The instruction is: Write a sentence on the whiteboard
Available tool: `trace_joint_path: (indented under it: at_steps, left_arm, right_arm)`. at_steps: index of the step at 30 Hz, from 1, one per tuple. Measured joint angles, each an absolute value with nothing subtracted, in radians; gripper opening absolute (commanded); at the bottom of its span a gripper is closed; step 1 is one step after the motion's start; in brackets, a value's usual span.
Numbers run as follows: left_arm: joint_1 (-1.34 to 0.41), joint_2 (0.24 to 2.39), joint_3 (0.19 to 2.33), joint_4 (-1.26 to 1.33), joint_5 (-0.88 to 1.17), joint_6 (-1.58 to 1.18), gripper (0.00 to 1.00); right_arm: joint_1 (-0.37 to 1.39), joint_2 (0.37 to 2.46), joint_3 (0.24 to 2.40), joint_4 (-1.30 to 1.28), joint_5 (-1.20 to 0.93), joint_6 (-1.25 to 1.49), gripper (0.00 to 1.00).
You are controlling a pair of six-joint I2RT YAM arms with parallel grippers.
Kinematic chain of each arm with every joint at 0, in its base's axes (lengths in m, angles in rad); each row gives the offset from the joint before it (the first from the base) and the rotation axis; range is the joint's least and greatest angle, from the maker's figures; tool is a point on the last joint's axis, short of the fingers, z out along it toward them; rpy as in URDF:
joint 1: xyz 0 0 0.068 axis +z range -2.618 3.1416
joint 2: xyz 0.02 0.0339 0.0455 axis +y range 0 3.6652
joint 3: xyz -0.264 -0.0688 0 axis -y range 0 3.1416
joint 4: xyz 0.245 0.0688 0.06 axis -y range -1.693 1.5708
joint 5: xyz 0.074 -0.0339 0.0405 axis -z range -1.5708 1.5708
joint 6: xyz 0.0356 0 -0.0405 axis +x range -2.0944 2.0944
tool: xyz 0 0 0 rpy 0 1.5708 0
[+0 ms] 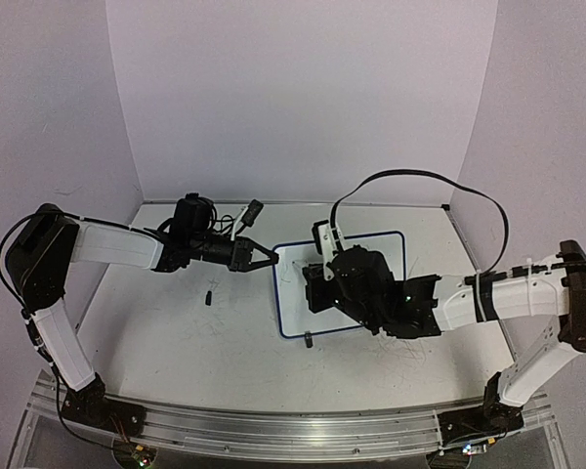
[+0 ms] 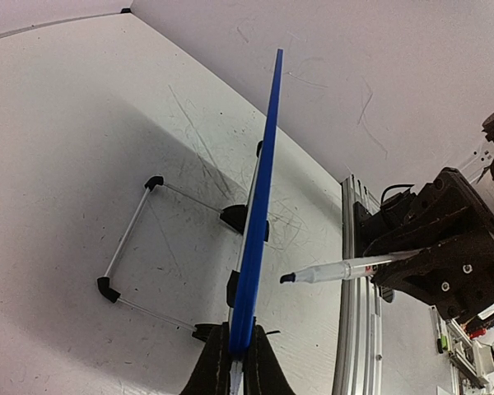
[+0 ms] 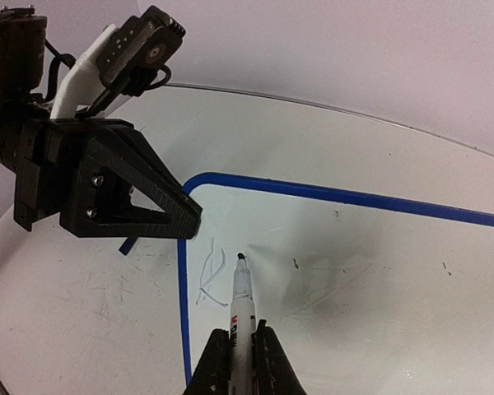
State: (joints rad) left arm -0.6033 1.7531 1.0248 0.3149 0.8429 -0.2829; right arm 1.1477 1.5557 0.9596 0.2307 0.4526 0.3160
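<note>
We've got both tools at the whiteboard [image 1: 293, 298]
Our left tool [image 2: 237, 346] clamps its frame edge; our right tool [image 3: 240, 329] grips a marker [image 3: 242, 288], tip close by that edge.

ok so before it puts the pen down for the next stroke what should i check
1. left gripper clamped on the whiteboard edge: ok
2. right gripper shut on the marker: ok
3. cap off, tip bare: ok
4. tip touching the board: not ok, the left wrist view shows a gap
5. writing complete: not ok, only a few faint strokes near the clamped edge
</note>
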Motion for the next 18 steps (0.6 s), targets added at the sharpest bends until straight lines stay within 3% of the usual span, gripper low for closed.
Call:
trace_joint_path:
  at_steps: [18]
  left_arm:
    - [-0.604, 1.75, 1.025, 0.313, 0.842, -0.283, 0.0]
  right_arm:
    - [1.149, 1.604, 0.96, 0.233, 0.468, 0.32, 0.0]
